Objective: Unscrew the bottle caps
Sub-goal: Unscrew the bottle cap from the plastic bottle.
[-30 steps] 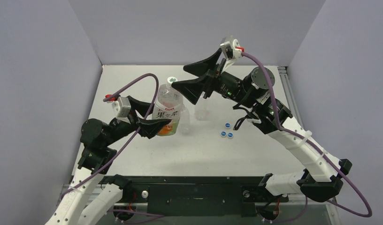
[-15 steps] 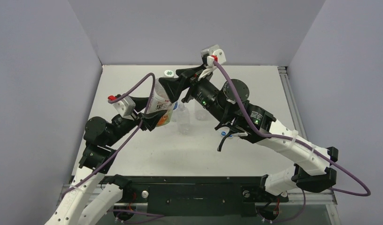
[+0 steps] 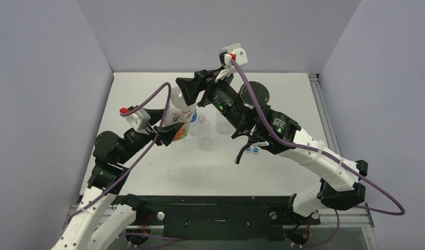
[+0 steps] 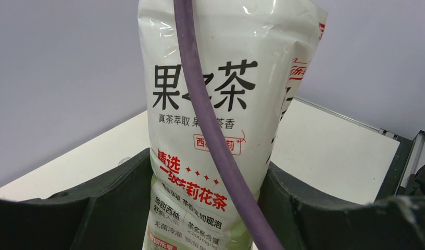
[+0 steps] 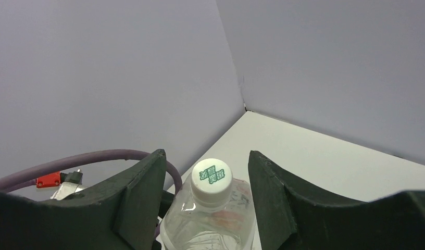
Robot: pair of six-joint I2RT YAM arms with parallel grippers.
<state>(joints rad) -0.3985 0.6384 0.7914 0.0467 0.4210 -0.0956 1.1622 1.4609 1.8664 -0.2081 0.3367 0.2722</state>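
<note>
- Clamping the wide bottle (image 4: 247,57) low on its label, the left gripper (image 4: 208,177) has a finger pressed against each flank, so its jaws are closed on the body and hold nothing else. My reading is that this grip braces the bottle against twisting.
- In the top view, the wide bottle (image 3: 180,112) is held at about 10 o'clock from the middle of the table (image 3: 283,94). Its neck leans away toward 12 o'clock, which presents the top to the other arm. Its base is lifted clear of the table.
- The white cap (image 5: 212,176) is on the neck, not yet unscrewed. It is the task's thing in hand.
- The right gripper (image 5: 206,166) straddles that cap, with one finger at 9 o'clock of it and one at 3 o'clock. A gap shows on each side, so the jaws are part open and grip nothing yet.
- The fingers flank the cap squarely, probably so that they can pinch it evenly before turning.
- The purple cable (image 4: 210,130) crosses the label in the left wrist view and hides part of the print.
- Two plain bottles (image 3: 202,130) stand just beside the wide one at its 4 o'clock, with their necks bare.
- Blue caps (image 3: 254,151) lie loose on the table farther out at 4 o'clock, well apart from the grippers. This suggests that only the white cap remains to be unscrewed.
</note>
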